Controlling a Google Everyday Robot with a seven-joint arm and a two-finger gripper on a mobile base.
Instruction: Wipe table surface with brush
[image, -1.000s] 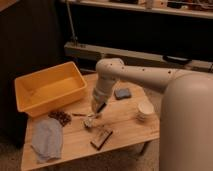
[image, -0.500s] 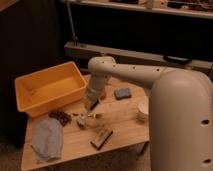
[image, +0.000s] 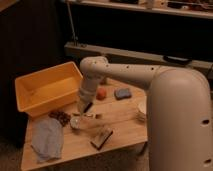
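Your gripper (image: 85, 106) hangs low over the middle of the table (image: 120, 125), just right of the tub (image: 47, 90), pointing down with the brush (image: 80, 120). The brush hangs from the gripper with its round head toward the cloth (image: 47, 140) and its handle running right toward the block brush (image: 101, 137). The claw is clamped on the handle. Judging from this, wiping looks barely begun: most of the surface remains to be swept.
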